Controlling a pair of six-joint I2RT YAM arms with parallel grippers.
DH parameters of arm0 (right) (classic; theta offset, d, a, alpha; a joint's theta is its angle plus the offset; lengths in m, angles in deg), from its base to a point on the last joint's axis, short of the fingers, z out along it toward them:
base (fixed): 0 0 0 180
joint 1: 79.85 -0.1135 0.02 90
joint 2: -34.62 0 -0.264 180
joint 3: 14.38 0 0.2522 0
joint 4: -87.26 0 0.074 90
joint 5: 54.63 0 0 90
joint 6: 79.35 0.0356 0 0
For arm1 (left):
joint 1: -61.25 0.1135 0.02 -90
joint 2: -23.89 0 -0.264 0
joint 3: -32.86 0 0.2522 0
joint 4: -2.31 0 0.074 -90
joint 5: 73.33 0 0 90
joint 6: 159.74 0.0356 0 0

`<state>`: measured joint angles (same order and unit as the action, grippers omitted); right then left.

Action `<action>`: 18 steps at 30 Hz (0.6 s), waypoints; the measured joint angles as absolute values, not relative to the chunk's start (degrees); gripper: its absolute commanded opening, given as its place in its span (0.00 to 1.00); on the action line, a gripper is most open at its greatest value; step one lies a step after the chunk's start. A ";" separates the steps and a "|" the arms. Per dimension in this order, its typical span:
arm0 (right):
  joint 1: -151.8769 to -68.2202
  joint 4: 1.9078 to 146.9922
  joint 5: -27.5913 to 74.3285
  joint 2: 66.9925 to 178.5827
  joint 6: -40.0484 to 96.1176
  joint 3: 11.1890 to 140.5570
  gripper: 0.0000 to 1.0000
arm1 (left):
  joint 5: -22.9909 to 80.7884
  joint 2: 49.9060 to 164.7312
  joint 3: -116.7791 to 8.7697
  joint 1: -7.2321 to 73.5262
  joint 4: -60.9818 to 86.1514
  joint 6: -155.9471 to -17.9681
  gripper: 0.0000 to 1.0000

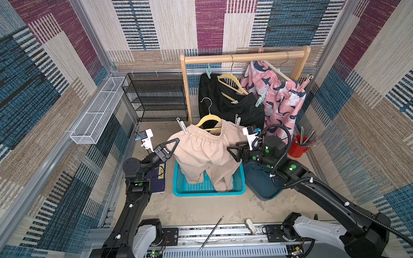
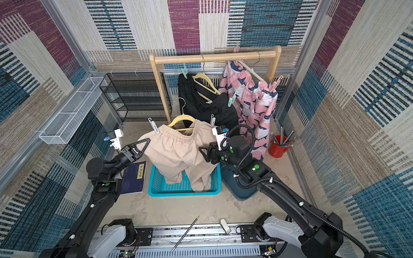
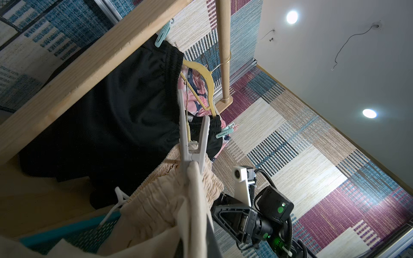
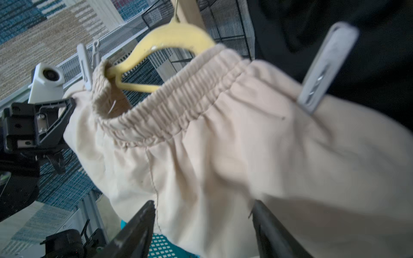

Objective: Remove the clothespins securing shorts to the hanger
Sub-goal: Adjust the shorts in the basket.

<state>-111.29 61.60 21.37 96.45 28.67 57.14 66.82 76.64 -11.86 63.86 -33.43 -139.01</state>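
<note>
Top view: left gripper (image 1: 176, 141) is pinched shut on the edge of the beige shorts (image 1: 201, 154), right gripper (image 1: 231, 154) gapes wide, empty. A white clothespin (image 1: 237, 120) sits at its 1 o'clock on the waistband. Tugging it could rip fabric from that pinch, dropping the hanger (image 1: 209, 117)

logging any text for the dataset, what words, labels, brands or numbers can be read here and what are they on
notebook, yellow label: dark characters, too blurred to read.
black shorts, white tag inside the waistband: print too small to read.
Nothing else in any view shows writing, so no text can be quoted.
</note>
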 measured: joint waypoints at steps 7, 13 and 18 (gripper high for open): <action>-103.86 57.14 22.13 93.06 28.34 57.77 0.72 | 67.78 76.03 -12.87 63.86 -34.70 -140.54 0.00; -94.48 52.00 19.86 90.57 25.17 60.09 0.72 | 71.10 75.96 -15.42 63.99 -35.07 -140.00 0.00; -85.58 50.01 7.51 92.38 20.12 63.22 0.72 | 74.73 76.53 -15.88 64.12 -35.61 -138.97 0.00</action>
<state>-85.58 50.01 7.51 92.38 20.12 63.22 74.73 76.53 -15.88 64.12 -35.61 -138.97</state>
